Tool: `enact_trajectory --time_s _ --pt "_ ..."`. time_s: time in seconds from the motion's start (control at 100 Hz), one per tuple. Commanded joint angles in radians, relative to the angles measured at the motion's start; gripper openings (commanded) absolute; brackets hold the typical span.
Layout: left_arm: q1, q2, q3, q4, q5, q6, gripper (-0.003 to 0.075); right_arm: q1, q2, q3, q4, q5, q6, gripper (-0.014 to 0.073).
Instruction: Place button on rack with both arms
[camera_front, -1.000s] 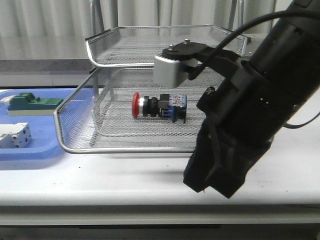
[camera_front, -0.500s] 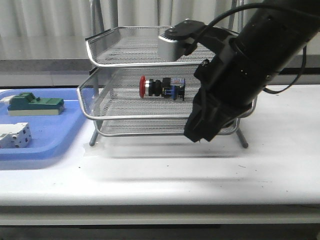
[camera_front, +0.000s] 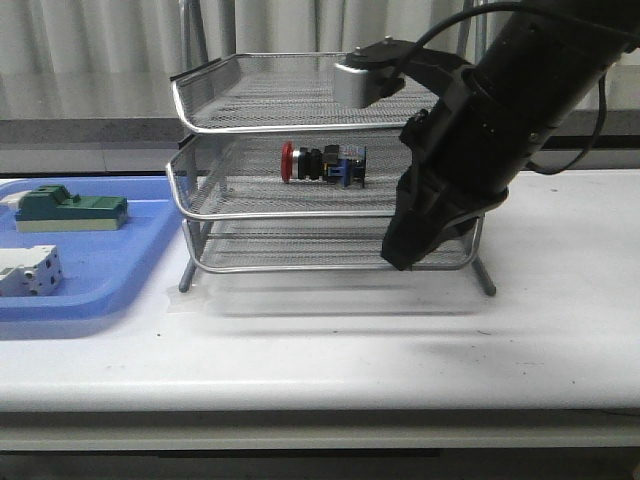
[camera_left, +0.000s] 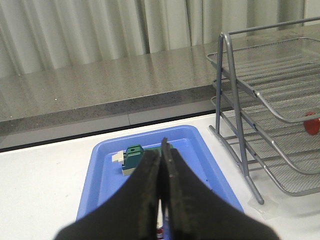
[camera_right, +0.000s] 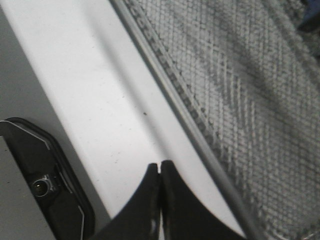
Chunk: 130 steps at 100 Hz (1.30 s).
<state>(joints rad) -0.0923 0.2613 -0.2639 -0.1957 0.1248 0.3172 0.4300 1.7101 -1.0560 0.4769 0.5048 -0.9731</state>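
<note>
The button (camera_front: 322, 164), with its red head, lies on its side on the middle tier of the silver wire-mesh rack (camera_front: 260, 214). My right gripper (camera_front: 397, 258) hangs shut and empty just in front of the rack's right side, low over the table. In the right wrist view the shut right gripper (camera_right: 160, 165) points at white table beside the rack's mesh (camera_right: 240, 75). My left gripper (camera_left: 162, 147) is shut with nothing in it above the blue tray (camera_left: 107, 165), left of the rack (camera_left: 235, 100). The button's red head (camera_left: 312, 123) shows at that view's edge.
The blue tray (camera_front: 100, 290) sits left of the rack and holds a green block (camera_front: 70, 208) and a white terminal block (camera_front: 25, 270). A grey box module (camera_front: 355, 82) on the right arm is level with the rack's top tier. White table (camera_front: 400, 350) stretches in front.
The rack's middle tier with the button on it has slid back from the camera, into the rack. The right arm has drawn back with it.
</note>
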Motion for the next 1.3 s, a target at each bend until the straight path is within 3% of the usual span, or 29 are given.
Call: enact_trajectory --time_s 0.0,0.22,0.45,0.64,0.95,1.29 --pt "0.003 0.009 -0.029 -0.012 -0.085 -0.013 -0.0020 -0.005 -0.064 -0.031 0.008 0.048 0.033 -0.0060" --pt "0.003 0.009 -0.029 -0.012 -0.085 -0.013 -0.0020 -0.007 -0.175 -0.030 -0.017 0.111 0.179 -0.0060" --pt "0.003 0.009 -0.029 -0.012 -0.085 -0.013 -0.0020 -0.039 -0.336 -0.019 -0.211 0.112 0.497 -0.0060" --pt "0.003 0.009 -0.029 -0.012 -0.085 -0.013 -0.0020 -0.121 -0.498 0.033 -0.331 0.113 0.665 -0.0060" --pt "0.003 0.009 -0.029 -0.012 -0.085 -0.013 -0.0020 -0.292 -0.793 0.181 -0.344 0.116 0.722 -0.0060" --pt "0.003 0.009 -0.029 -0.012 -0.085 -0.013 -0.0020 -0.371 -1.151 0.401 -0.344 0.119 0.783 -0.0060"
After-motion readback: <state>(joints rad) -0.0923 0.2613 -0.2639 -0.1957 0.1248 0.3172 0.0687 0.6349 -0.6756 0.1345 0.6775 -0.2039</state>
